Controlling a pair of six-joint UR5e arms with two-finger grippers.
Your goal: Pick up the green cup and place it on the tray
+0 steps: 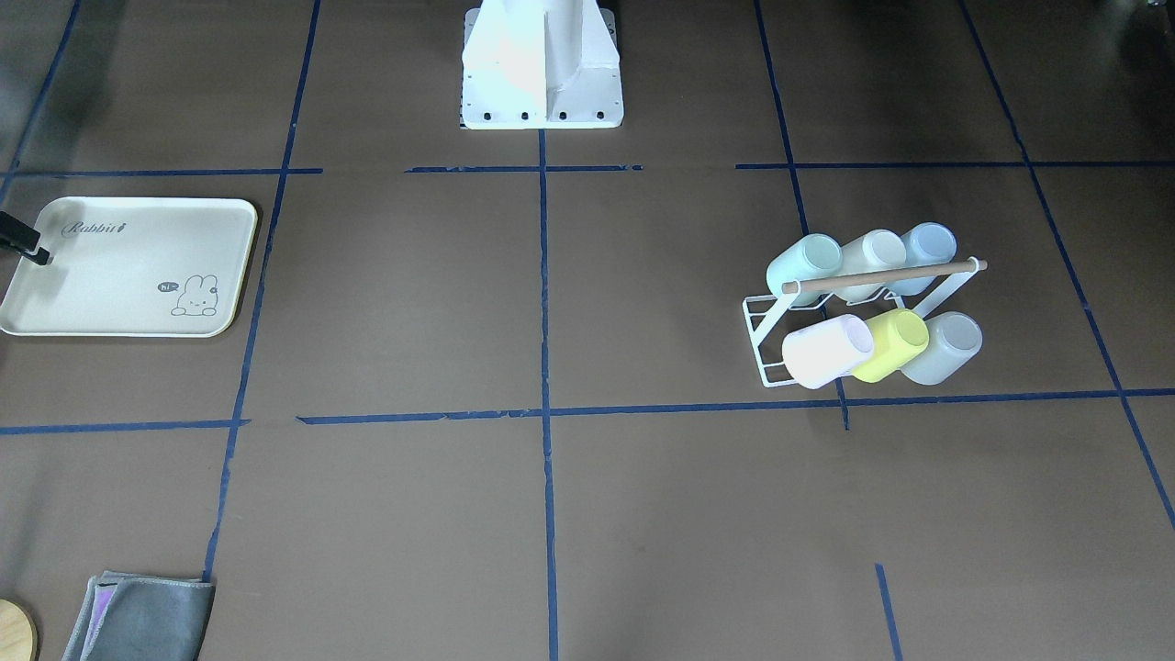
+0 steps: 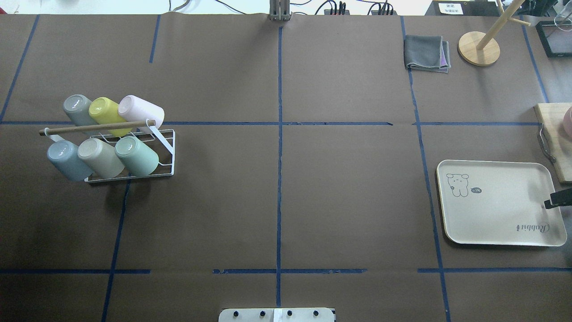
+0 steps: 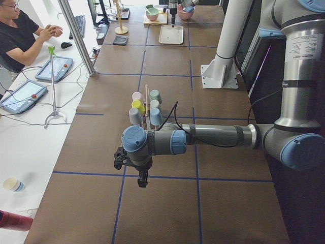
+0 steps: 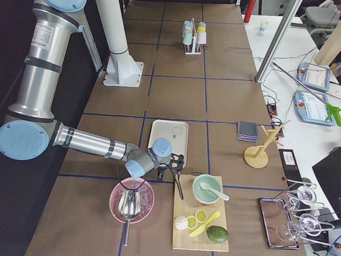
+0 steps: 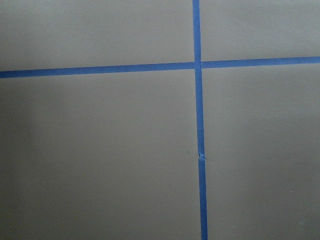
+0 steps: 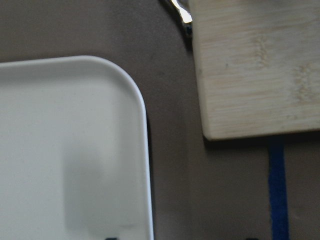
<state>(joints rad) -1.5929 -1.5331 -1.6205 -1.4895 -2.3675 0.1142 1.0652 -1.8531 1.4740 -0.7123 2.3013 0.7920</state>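
The green cup, a pale mint tumbler, lies tilted on a white wire rack at the table's left, nearest the robot in the right-hand slot; it also shows in the front view. The cream tray with "Rabbit" lettering lies flat at the far right and holds nothing. My right gripper hovers over the tray's outer edge, its tips set apart, open and empty. My left gripper hangs above bare table beyond the rack, far from the cup; it is open.
The rack also holds pink, yellow, grey, beige and blue cups under a wooden bar. A bamboo board lies just beyond the tray, with a pink bowl beside it. A grey cloth and wooden stand sit at the far right.
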